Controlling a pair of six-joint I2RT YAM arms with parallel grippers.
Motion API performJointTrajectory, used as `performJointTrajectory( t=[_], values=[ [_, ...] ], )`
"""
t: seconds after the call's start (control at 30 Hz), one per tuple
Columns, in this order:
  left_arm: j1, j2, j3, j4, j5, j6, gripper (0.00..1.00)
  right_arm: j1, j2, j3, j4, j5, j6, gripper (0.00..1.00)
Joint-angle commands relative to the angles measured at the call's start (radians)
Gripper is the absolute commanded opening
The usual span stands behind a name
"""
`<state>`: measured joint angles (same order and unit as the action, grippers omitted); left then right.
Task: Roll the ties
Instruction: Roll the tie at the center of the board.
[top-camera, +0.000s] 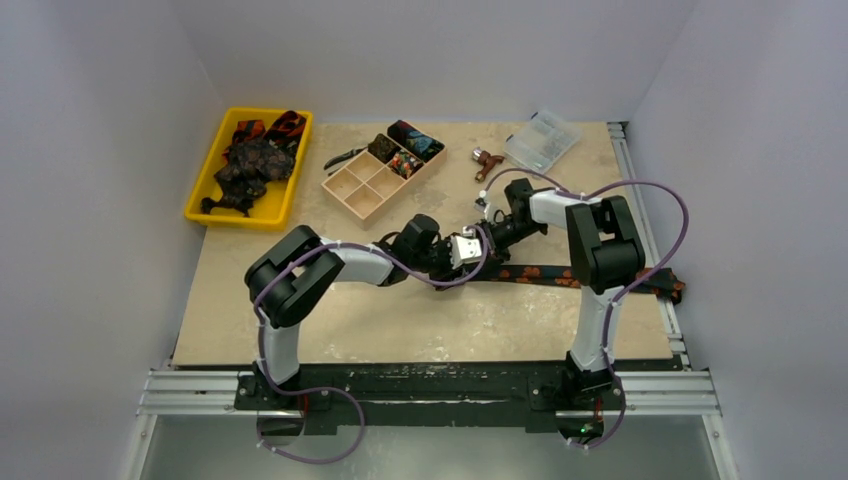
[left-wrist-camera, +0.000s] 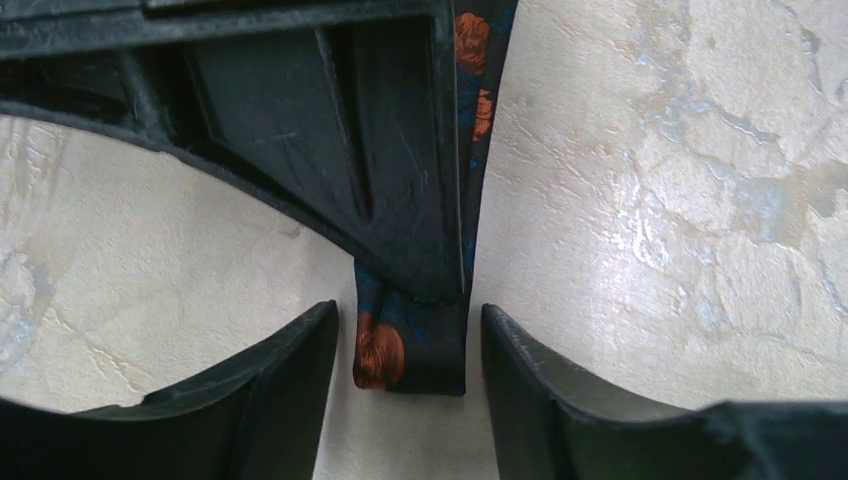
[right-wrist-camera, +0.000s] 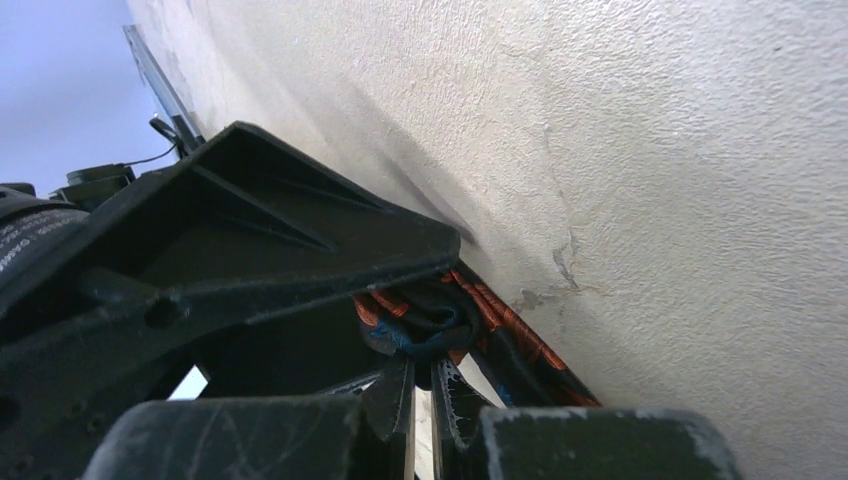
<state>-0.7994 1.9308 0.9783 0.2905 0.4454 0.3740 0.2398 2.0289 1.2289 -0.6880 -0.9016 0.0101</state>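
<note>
Black fabric blotched with orange is seen stretched in a long line across the table (top-camera: 400, 330): one tie (top-camera: 560, 275) is laid flat from the middle of the surface out to the rail (top-camera: 668, 320) at the right edge. Its other end is met by both arms at the centre. The left gripper (left-wrist-camera: 408, 312) is held open, its fingers (left-wrist-camera: 280, 390) set on either side of the tie's tip without touching it, so that the tip is framed between them. The right gripper (right-wrist-camera: 428, 372) is closed, its jaws brought almost together. A bunched fold of the fabric is seen right at its tips, though whether cloth is actually nipped between them cannot be told. The step in hand is judged to be the starting of the roll: the first turn at this end is being formed, and almost none of the length has been wound. For the next move, the tip would need to be tucked over on itself and kept tight, one gripper being used to pin the curl while the other is used to turn it along the strip. A loose first turn is likely to spring open. More ties (top-camera: 255, 160) are heaped in the yellow tray (top-camera: 200, 190) at the far left, and dark, colourful bundles (top-camera: 410, 140) that look like rolled ones are lodged in the tan divided box (top-camera: 365, 200) beside it.
</note>
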Motion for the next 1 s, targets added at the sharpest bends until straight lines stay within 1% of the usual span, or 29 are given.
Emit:
performJointTrajectory(
  t=[0.0,0.1,0.17,0.23,0.33,0.5,0.57,0.6,0.67,0.73,0.77,0.83,0.97],
  values=[
    [0.040,0.020,-0.090,-0.027,0.063,0.013,0.58,-0.022,0.018,-0.006,-0.024,0.043,-0.092,0.00],
    [0.078,0.030,-0.105,0.088,0.201,-0.023,0.65,-0.046,0.059,-0.018,-0.041,0.047,-0.122,0.00],
    [0.083,0.044,-0.132,0.228,0.247,-0.028,0.68,-0.062,0.089,-0.018,-0.058,0.046,-0.146,0.00],
    [0.083,0.070,-0.143,0.320,0.263,-0.037,0.69,-0.085,0.114,-0.011,-0.073,0.046,-0.161,0.00],
    [0.080,0.125,-0.128,0.415,0.265,-0.076,0.69,-0.109,0.154,0.020,-0.105,0.039,-0.183,0.00],
    [0.047,0.181,-0.115,0.482,0.262,-0.050,0.67,-0.115,0.178,0.046,-0.137,0.028,-0.196,0.00],
    [0.039,0.190,-0.105,0.479,0.251,-0.045,0.62,-0.115,0.181,0.047,-0.140,0.015,-0.193,0.00],
    [0.037,0.189,-0.103,0.469,0.236,-0.045,0.58,-0.115,0.179,0.045,-0.139,0.009,-0.195,0.00],
    [0.036,0.170,-0.103,0.431,0.204,-0.036,0.43,-0.108,0.166,0.044,-0.135,0.000,-0.192,0.00],
    [0.036,0.134,-0.118,0.366,0.162,-0.012,0.31,-0.096,0.139,0.049,-0.123,-0.004,-0.179,0.00],
    [0.036,0.117,-0.123,0.320,0.140,-0.003,0.26,-0.094,0.122,0.052,-0.115,-0.009,-0.165,0.06],
    [0.038,0.078,-0.129,0.217,0.088,0.015,0.21,-0.094,0.086,0.066,-0.120,-0.009,-0.151,0.18],
    [0.037,0.027,-0.131,0.053,0.015,0.057,0.18,-0.094,-0.011,0.077,-0.155,0.032,-0.164,0.34]
  ],
)
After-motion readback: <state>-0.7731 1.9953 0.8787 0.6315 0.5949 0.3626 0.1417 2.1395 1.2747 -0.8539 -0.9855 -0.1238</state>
